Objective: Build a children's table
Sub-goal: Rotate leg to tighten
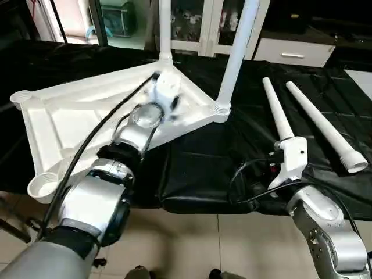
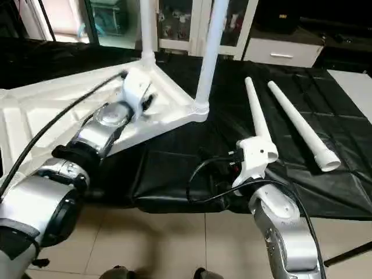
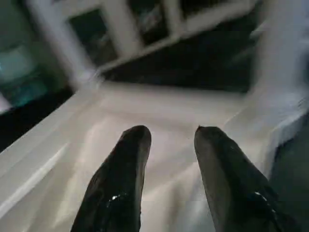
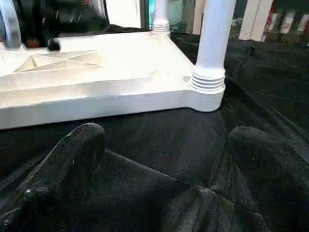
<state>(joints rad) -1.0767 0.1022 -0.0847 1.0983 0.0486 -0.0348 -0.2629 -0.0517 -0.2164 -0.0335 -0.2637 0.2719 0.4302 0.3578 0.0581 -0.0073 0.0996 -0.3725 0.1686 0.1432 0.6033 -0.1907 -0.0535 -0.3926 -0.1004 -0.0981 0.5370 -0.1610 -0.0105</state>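
Two legs (image 1: 235, 58) stand upright in the upturned table top (image 1: 75, 122), centre-left of frame; two loose legs (image 1: 325, 128) lie at right on the black sheet (image 1: 197, 174). My left gripper (image 3: 171, 140) hovers over the top, half-parted, empty. My right gripper (image 4: 164, 140) gapes wide, holding nothing.

Work table (image 1: 203, 180) draped in a wrinkled black sheet (image 2: 325, 174), its near edge hanging over a floor of pale beige tiles (image 1: 232, 244) with dark grout lines. Behind the table, white cabinets with glass doors (image 1: 200, 23) holding small, indistinct items; to their right, a low white drawer unit (image 1: 293, 52) with a horizontal handle. Far left, a glass door or window (image 1: 113, 20) showing teal and pink shapes, too blurred to identify.
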